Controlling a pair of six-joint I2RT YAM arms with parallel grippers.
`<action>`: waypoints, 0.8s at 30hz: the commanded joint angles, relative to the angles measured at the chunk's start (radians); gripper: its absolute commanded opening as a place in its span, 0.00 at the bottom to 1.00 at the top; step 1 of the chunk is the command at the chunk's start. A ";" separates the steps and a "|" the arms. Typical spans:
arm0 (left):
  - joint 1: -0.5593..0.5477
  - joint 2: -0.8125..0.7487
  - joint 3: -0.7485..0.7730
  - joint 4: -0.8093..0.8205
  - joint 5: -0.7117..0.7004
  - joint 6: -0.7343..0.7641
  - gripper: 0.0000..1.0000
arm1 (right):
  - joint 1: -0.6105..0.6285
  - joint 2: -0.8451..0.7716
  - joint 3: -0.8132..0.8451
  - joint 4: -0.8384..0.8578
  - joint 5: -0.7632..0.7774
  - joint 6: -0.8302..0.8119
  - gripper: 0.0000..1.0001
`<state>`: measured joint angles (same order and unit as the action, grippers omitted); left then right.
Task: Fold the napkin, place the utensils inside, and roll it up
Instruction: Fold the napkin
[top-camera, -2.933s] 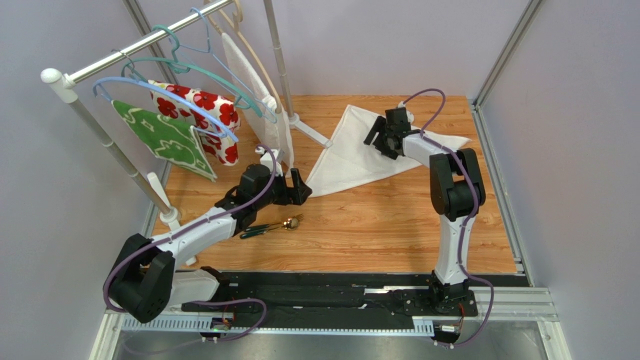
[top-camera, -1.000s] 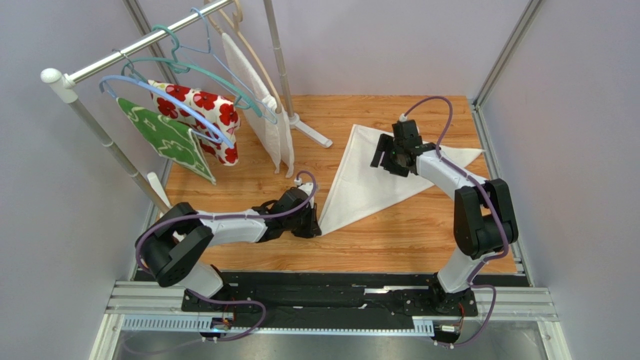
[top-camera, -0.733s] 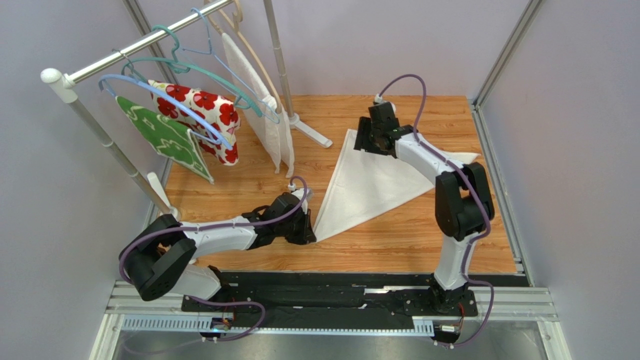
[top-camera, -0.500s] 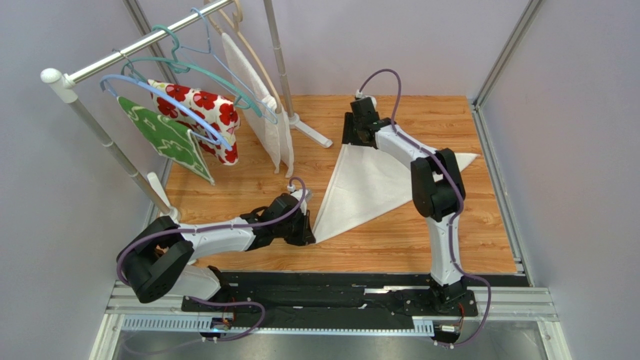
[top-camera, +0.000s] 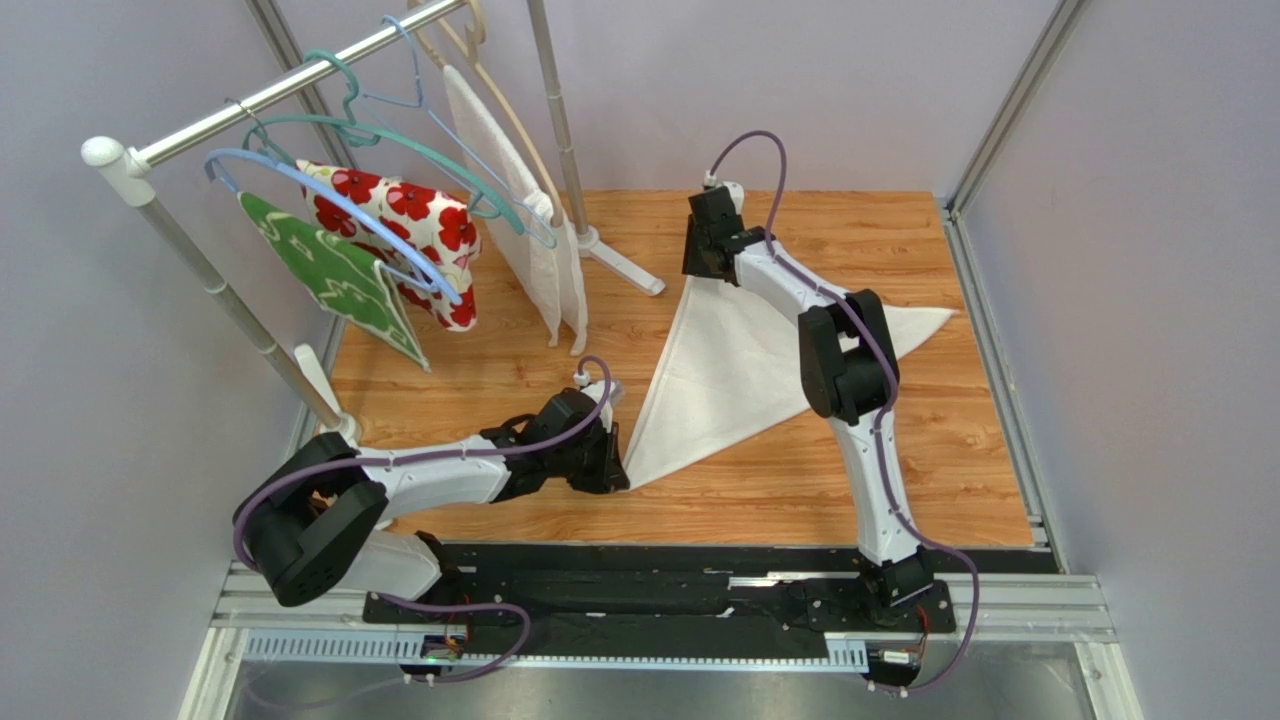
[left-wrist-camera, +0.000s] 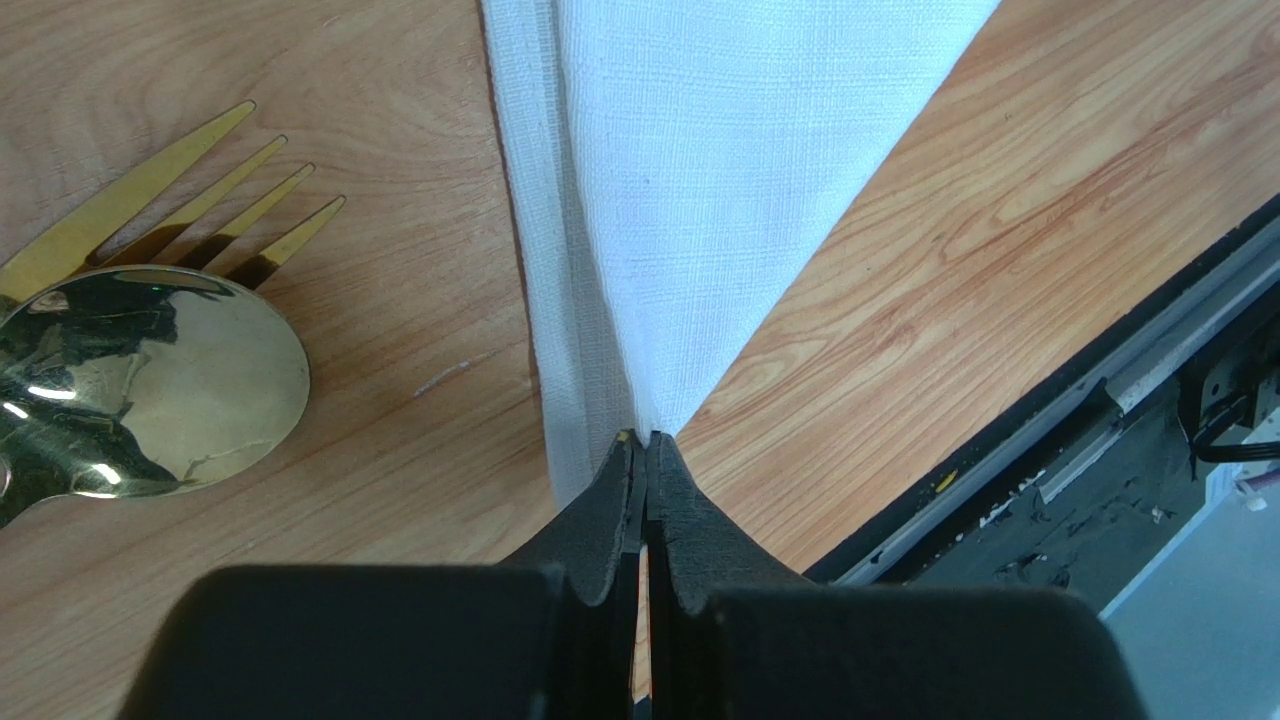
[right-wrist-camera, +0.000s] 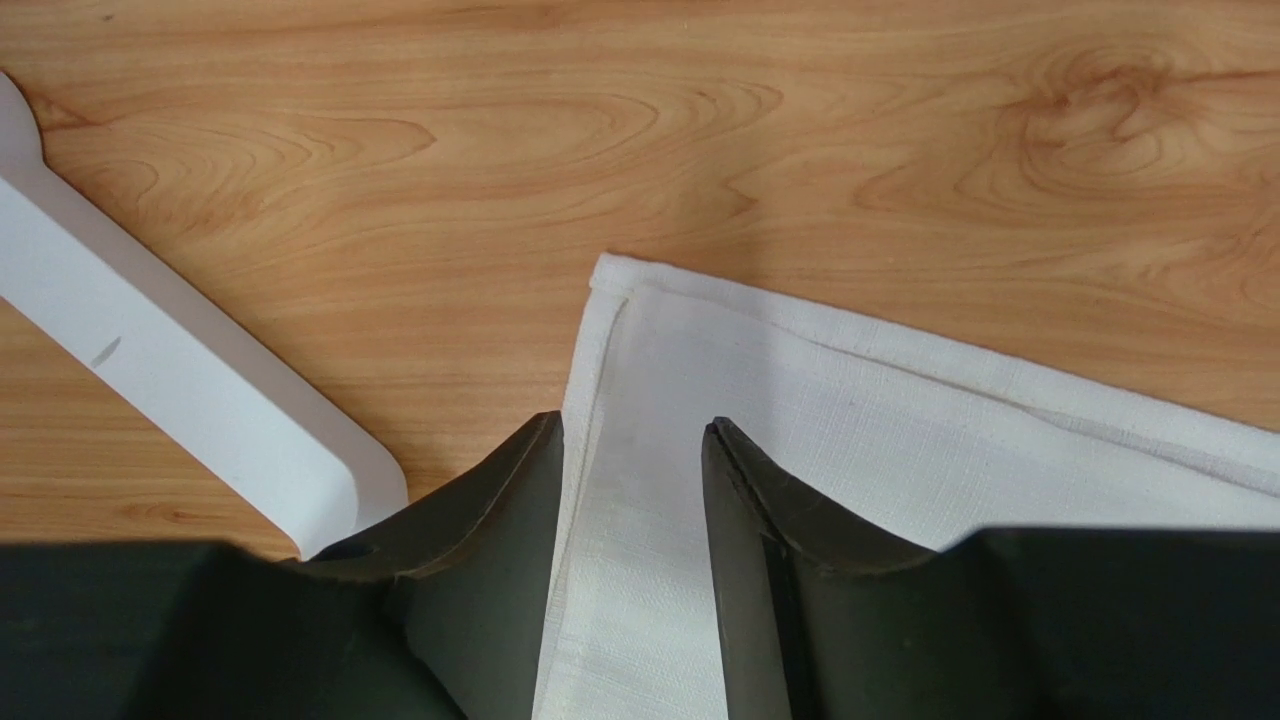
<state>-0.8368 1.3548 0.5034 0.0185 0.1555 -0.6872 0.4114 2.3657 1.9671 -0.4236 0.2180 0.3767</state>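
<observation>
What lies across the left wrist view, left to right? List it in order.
utensils → napkin → black rail at the table's near edge. The spoon and fork overlap, so they count as one.

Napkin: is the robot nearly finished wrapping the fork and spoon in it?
Not nearly. Done: the napkin lies folded into a triangle. In hand: the left gripper is shut on its near corner, and the right gripper is open at the far corner. Left: the fork and spoon lie on the table beside it, not inside, and nothing is rolled.
</observation>
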 joint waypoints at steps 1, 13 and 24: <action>-0.004 -0.022 -0.003 0.005 0.007 -0.006 0.01 | 0.003 0.052 0.091 -0.012 0.041 -0.002 0.41; -0.004 -0.017 -0.005 0.008 0.016 -0.002 0.01 | 0.015 0.145 0.231 -0.084 0.093 -0.021 0.28; -0.004 -0.033 -0.028 0.020 0.016 -0.008 0.01 | 0.018 0.148 0.254 -0.086 0.075 0.002 0.00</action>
<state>-0.8368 1.3518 0.4942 0.0189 0.1574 -0.6876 0.4240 2.5031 2.1647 -0.5213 0.2867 0.3702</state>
